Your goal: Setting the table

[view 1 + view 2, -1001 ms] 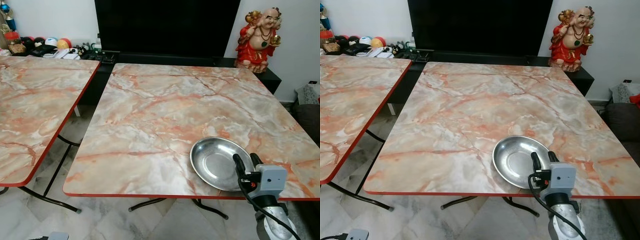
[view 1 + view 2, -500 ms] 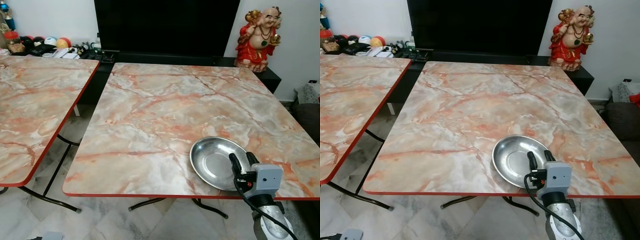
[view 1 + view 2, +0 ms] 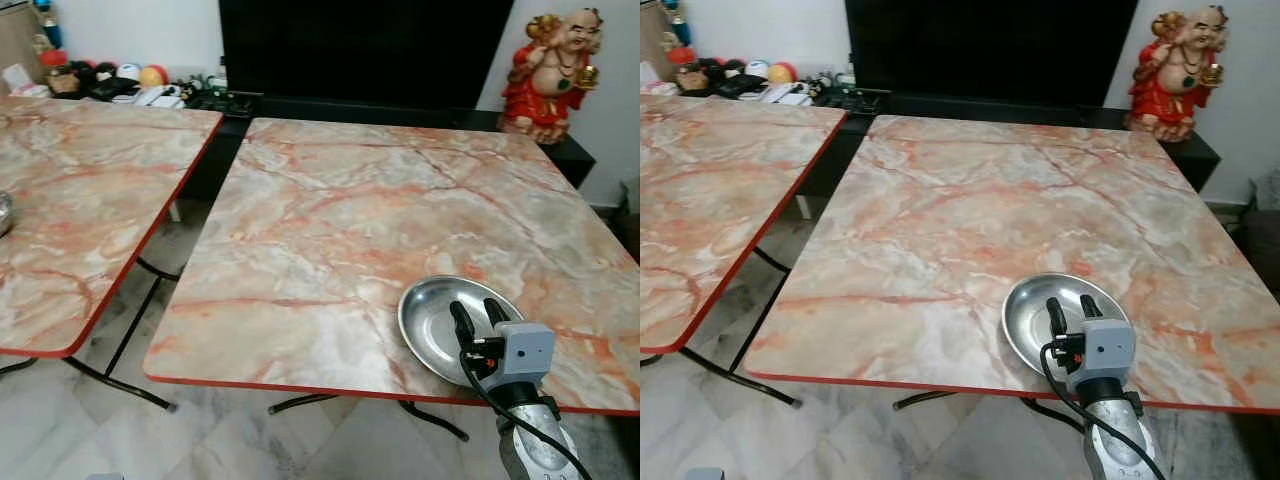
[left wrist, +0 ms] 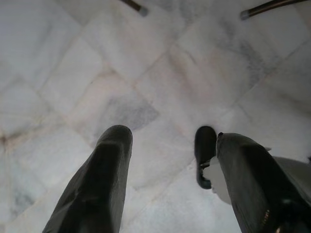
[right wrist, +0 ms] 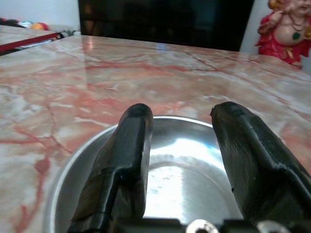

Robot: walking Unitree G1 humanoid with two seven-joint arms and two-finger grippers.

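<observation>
Right wrist view: end effector [image 5: 181,145] over steel plate [image 5: 194,165]

The near rim of the steel plate [image 3: 440,325] was hidden behind the right gripper [image 3: 478,312] and its grey wrist block, so whether the fingers touched the plate could not be told. Far to the gripper's left, a metal object [image 3: 3,212] on the second table [image 3: 90,200] was cut off by the picture's edge. Beyond it, the small clutter [image 3: 735,78] on the low shelf was too small to identify.
</observation>
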